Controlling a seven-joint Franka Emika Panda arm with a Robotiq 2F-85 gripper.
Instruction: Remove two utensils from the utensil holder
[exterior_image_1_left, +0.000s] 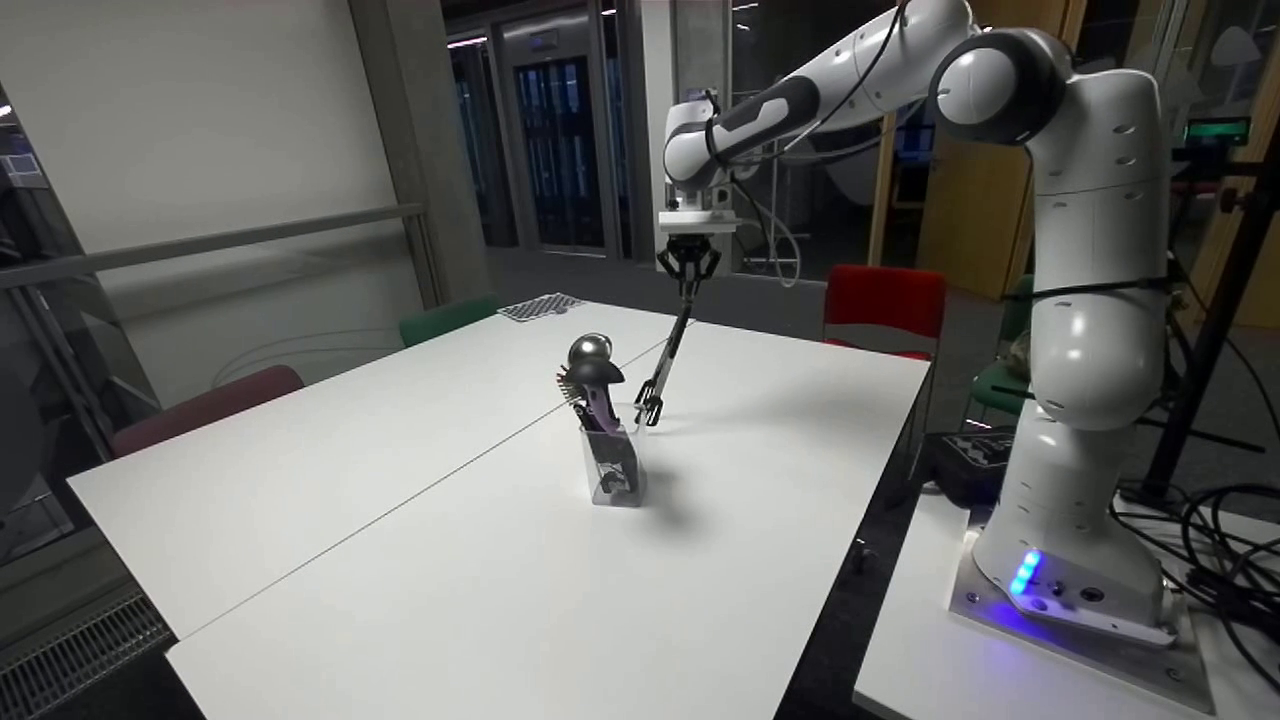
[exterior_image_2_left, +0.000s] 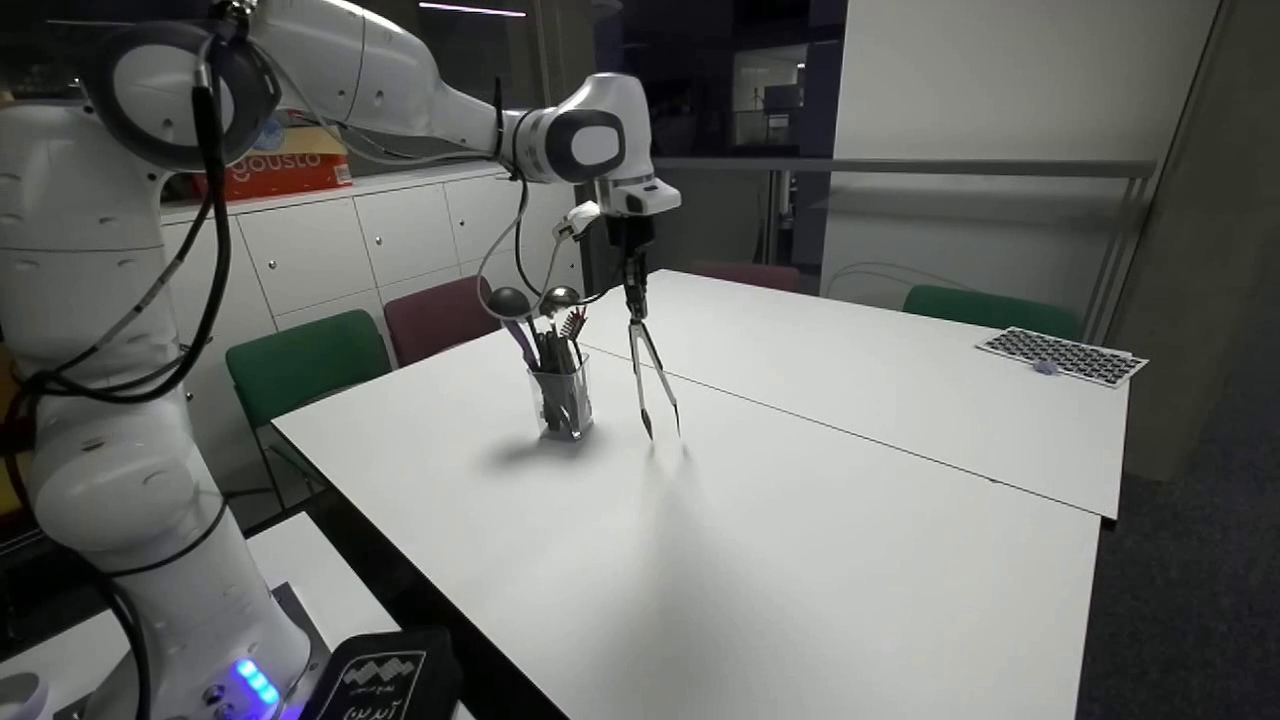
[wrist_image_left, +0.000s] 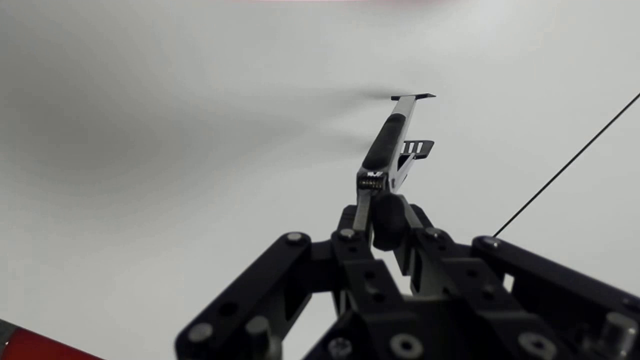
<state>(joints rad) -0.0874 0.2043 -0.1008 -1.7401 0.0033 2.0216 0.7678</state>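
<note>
My gripper (exterior_image_1_left: 688, 282) is shut on silver-and-black tongs (exterior_image_1_left: 673, 348), which hang tips down beside the utensil holder. In the wrist view the fingers (wrist_image_left: 384, 222) pinch the top end of the tongs (wrist_image_left: 385, 142). The tongs' two arms are spread, with their tips close to the tabletop; I cannot tell if they touch it. The clear utensil holder (exterior_image_1_left: 614, 485) stands upright on the table and shows in both exterior views (exterior_image_2_left: 562, 405). Several utensils remain in it, including a black ladle (exterior_image_2_left: 508, 303), a silver ladle (exterior_image_2_left: 560, 296) and a red-tipped brush-like one (exterior_image_2_left: 573, 322). The holder is out of the wrist view.
The white table (exterior_image_1_left: 480, 590) has a seam across it. A checkered board (exterior_image_2_left: 1062, 355) lies at its far corner with a small object on it. Chairs, such as a red one (exterior_image_1_left: 885, 305) and a green one (exterior_image_2_left: 310, 365), stand around the edges.
</note>
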